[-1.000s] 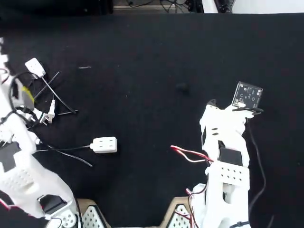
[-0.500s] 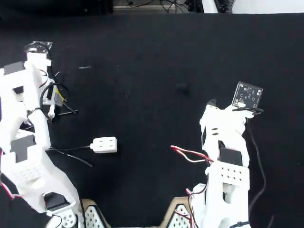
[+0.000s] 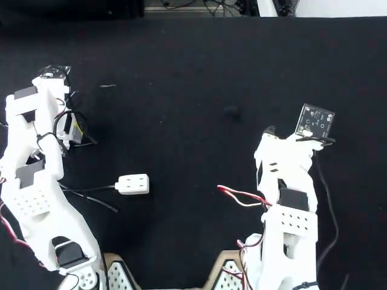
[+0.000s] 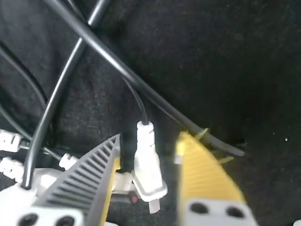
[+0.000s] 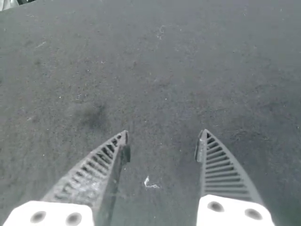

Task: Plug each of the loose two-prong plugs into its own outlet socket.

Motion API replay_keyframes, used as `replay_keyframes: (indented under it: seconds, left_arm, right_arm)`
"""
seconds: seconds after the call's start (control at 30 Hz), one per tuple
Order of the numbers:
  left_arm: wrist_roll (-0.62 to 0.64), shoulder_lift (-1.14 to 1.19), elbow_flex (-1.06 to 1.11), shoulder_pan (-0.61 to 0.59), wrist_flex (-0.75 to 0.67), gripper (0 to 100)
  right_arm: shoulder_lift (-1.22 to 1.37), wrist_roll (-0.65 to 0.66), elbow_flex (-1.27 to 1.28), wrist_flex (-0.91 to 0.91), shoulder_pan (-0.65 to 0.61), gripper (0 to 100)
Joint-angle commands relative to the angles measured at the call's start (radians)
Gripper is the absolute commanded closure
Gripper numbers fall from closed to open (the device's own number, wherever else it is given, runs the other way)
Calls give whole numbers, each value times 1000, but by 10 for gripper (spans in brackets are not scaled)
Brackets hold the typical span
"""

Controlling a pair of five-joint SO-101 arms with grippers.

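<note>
In the left wrist view a white two-prong plug on a thin black cord lies on the black cloth, between the fingers of my left gripper. That gripper is open, with a gap on both sides of the plug. More white plugs show at the edge beside thick black cables. From above, the left arm hangs over the cable tangle at the table's left. The white outlet block lies apart, nearer the front. My right gripper is open over bare cloth.
The right arm stands at the right of the table, its red wires looping out to its left. Black cords trail from the outlet block toward the left arm's base. Wide black cloth lies between the two arms.
The left arm has swung in from the left edge and now stands over the cable tangle, covering the plugs there. The right arm and the outlet block have not moved.
</note>
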Motion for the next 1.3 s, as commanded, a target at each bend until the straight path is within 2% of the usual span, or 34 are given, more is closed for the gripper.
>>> replay_keyframes:
  seconds: [0.0,0.13,0.33,0.6,0.7,0.93,1.17,1.27]
  left_arm:
    - [8,-54,-36,-15,9,955]
    - [8,-117,-73,1,138,965]
    - [8,-276,-97,87,278,970]
    - [9,-442,-87,263,336,970]
    - [63,-473,-87,338,367,970]
    - [152,-497,-87,576,423,970]
    - [160,-496,-87,779,439,966]
    - [210,-493,-87,843,439,907]
  right_arm:
    - [-33,2,-5,-28,-8,776]
    - [-33,2,-5,-28,-8,776]
    - [-33,2,-5,-28,-8,776]
    - [-33,2,-5,-28,-8,776]
    - [-33,2,-5,-28,-8,776]
    - [-33,2,-5,-28,-8,776]
    - [-33,2,-5,-28,-8,776]
    - [-33,2,-5,-28,-8,776]
